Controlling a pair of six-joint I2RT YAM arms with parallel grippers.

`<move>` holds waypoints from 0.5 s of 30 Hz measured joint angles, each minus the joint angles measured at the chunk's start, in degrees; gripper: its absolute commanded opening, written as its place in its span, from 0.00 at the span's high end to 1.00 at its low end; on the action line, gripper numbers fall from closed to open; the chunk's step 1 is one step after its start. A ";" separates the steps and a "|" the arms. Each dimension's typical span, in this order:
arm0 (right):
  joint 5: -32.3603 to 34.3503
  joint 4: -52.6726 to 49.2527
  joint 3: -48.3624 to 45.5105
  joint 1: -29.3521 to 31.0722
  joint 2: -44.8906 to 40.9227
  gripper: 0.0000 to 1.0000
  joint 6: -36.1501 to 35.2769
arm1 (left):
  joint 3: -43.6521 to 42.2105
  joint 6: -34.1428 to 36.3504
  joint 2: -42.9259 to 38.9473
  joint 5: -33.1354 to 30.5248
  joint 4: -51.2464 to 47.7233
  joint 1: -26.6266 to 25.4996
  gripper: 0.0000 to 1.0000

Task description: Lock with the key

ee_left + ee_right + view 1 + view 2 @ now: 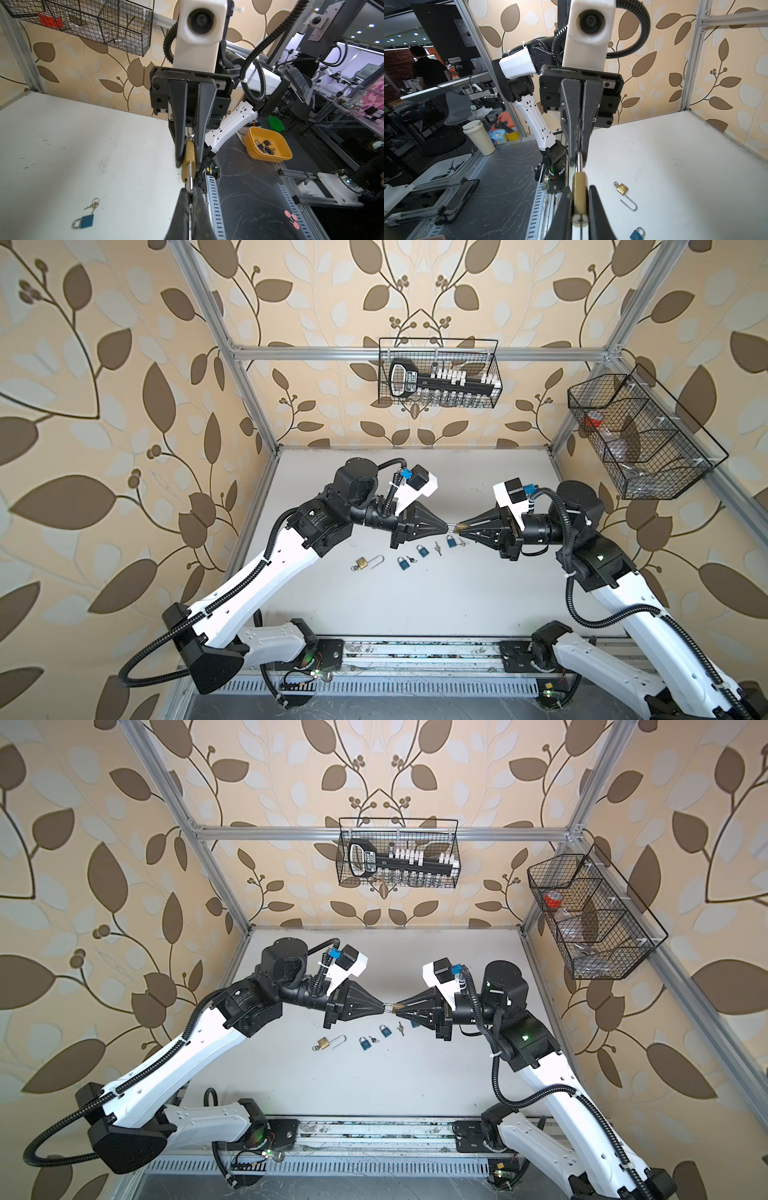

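Note:
A small brass padlock (456, 527) (395, 1007) hangs in the air between my two grippers, above the white table (415, 605). My left gripper (446, 526) (190, 194) is shut on its steel shackle (188, 184) (579, 164). My right gripper (464, 529) (580, 188) is shut on its brass body (579, 180) (189, 158). A small metal ring (192, 136) shows at the body's far end, between the right fingers; whether a key sits in this lock is hidden. A pair of loose keys (437, 547) (92, 204) lies on the table below.
On the table lie three blue padlocks (402, 563) (423, 550) (452, 541), a black-headed key (411, 559) and a brass long-shackle padlock (365, 563) (623, 189), open. Wire baskets (438, 373) (640, 435) hang on the back and right walls. A yellow bin (268, 145) stands off the table.

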 measured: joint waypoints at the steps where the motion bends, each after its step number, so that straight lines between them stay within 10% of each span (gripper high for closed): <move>1: 0.28 -0.13 -0.02 0.04 -0.13 1.00 -0.35 | -0.33 0.02 -0.50 -1.40 0.04 -0.33 0.88; 5: 2.05 -0.59 -0.02 1.03 -0.24 1.00 -1.88 | -0.63 0.87 -1.16 -4.33 1.25 -2.71 0.64; 15: 3.32 -1.75 -0.02 1.20 -0.17 1.00 -3.45 | -0.63 1.73 -1.16 -5.81 1.60 -3.37 0.62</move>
